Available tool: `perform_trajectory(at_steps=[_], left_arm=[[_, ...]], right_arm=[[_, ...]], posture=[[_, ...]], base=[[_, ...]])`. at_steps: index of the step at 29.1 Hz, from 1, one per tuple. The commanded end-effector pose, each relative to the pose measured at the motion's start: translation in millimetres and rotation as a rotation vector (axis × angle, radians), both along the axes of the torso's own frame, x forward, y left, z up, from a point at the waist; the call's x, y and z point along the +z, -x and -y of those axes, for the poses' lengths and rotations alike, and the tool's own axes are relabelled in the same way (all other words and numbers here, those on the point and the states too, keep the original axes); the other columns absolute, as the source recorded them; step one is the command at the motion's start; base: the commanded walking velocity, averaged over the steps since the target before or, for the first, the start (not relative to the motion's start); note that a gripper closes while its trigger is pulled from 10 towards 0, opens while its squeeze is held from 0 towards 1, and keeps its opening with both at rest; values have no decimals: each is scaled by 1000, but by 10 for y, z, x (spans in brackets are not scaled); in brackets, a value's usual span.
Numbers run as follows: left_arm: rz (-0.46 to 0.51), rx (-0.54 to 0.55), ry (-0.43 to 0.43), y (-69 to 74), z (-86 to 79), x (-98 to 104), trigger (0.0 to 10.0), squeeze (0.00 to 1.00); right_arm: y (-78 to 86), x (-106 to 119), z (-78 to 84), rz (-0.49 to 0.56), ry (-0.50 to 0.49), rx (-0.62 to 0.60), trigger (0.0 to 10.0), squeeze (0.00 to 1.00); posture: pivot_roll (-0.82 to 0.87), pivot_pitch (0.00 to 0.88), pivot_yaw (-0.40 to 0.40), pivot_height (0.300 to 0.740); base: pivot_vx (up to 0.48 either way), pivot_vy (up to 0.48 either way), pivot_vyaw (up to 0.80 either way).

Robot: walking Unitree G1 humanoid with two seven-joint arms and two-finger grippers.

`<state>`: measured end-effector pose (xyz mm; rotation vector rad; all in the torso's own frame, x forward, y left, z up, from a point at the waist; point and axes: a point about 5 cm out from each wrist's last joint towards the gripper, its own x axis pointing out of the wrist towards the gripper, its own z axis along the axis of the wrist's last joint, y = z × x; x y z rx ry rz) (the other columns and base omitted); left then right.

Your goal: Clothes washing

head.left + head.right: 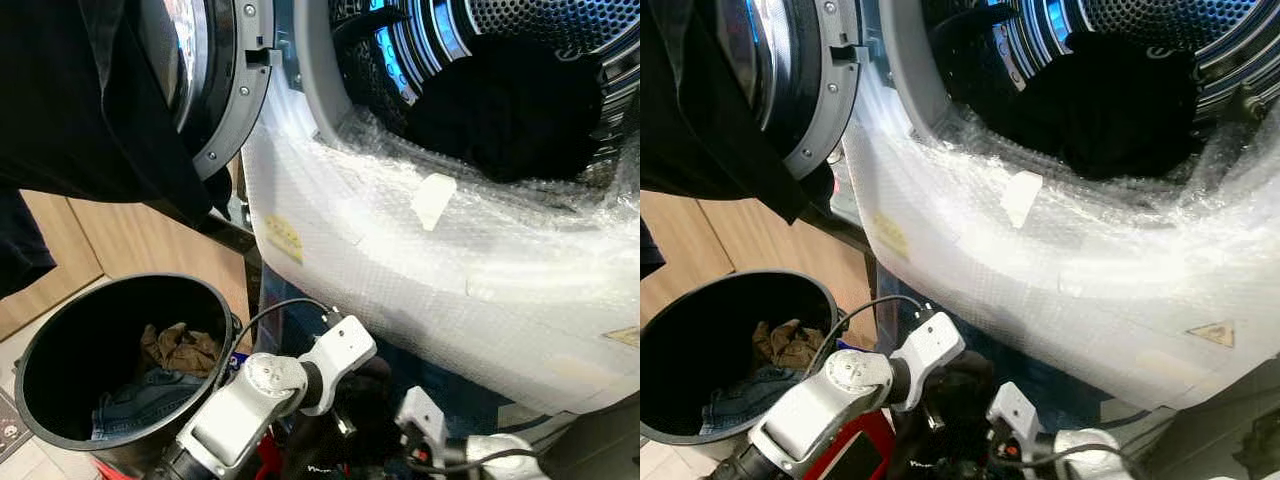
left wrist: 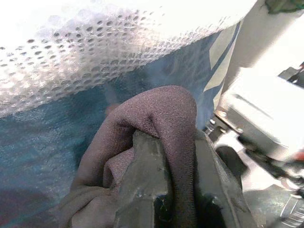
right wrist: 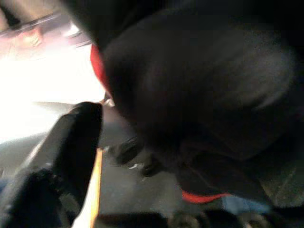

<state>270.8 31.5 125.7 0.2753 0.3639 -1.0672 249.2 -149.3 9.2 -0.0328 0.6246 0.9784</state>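
Dark garment held low, below washer drum.
Left gripper (image 2: 156,190) jaws clamped on brown garment (image 2: 161,123) beneath bubble-wrapped washer (image 1: 420,260); right gripper (image 3: 61,156) jaws: cannot tell. Bin (image 1: 60,330) holds clothes.

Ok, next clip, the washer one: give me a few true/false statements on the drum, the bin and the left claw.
1. The washer door is shut. False: it stands open.
2. Dark clothes lie inside the drum. True.
3. The black bin holds nothing. False: a tan garment and a piece of denim lie in it.
4. The left claw grips a dark brownish cloth. True.
5. Bubble wrap covers the washer's front. True.
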Motion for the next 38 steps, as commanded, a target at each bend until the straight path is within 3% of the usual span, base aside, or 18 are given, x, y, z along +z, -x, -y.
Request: perform_trajectory(at_steps=[1, 2, 4, 9, 12, 17, 19, 23, 33, 34, 35, 36, 38], left_arm=[[27, -4, 20, -17, 31, 74, 0, 0], [21, -5, 25, 2, 39, 70, 0, 0], [14, -5, 33, 19, 47, 71, 0, 0], [5, -1, 40, 57, 48, 61, 0, 0], [10, 3, 50, 66, 66, 82, 0, 0], [15, 5, 65, 65, 80, 123, 0, 0], [18, 4, 72, 64, 83, 147, 0, 0], [30, 4, 84, 55, 90, 204, 0, 0], [20, -2, 111, 62, 110, 262, 0, 0], [20, 0, 112, 61, 110, 264, 0, 0], [20, 1, 112, 61, 110, 266, 0, 0], [19, 3, 116, 59, 112, 273, 0, 0], [18, 6, 120, 54, 114, 283, 0, 0]], right_arm=[[-84, -49, 91, -19, 52, -146, 10000, 1000], [-112, -102, 110, -53, 79, -222, 10000, 0], [-112, -114, 111, -53, 77, -235, 10000, 0], [-101, -116, 105, -87, -44, -303, 10000, 0], [-112, -87, 128, -120, -172, -364, 10000, 0], [-46, -29, 71, -154, -321, -286, 10000, 0], [31, 14, 15, -153, -391, -193, 10000, 0], [105, 47, -57, -163, -415, -94, 10000, 0], [88, 5, -135, -156, -390, -95, 10000, 0], [85, 3, -138, -160, -398, -104, 7843, 0], [83, 2, -139, -164, -403, -111, 7843, 0], [75, 9, -144, -169, -424, -123, 0, 0], [64, 28, -149, -170, -446, -125, 0, 0]], posture=[[252, 1, -80, 740], [252, 0, -80, 740], [252, 0, -79, 740], [257, 0, -83, 740], [261, 0, -84, 740], [263, 0, -81, 740], [265, 0, -81, 740], [266, 0, -81, 740], [268, 0, -75, 740], [269, 0, -75, 740], [269, 0, -75, 740], [270, 0, -75, 740], [269, 0, -76, 740]], base=[[0, 0, 0], [0, 0, 0], [0, 0, 0], [0, 0, 0], [0, 0, 0], [0, 0, 0], [0, 0, 0], [0, 0, 0], [0, 0, 0], [0, 0, 0], [0, 0, 0], [0, 0, 0], [0, 0, 0]])
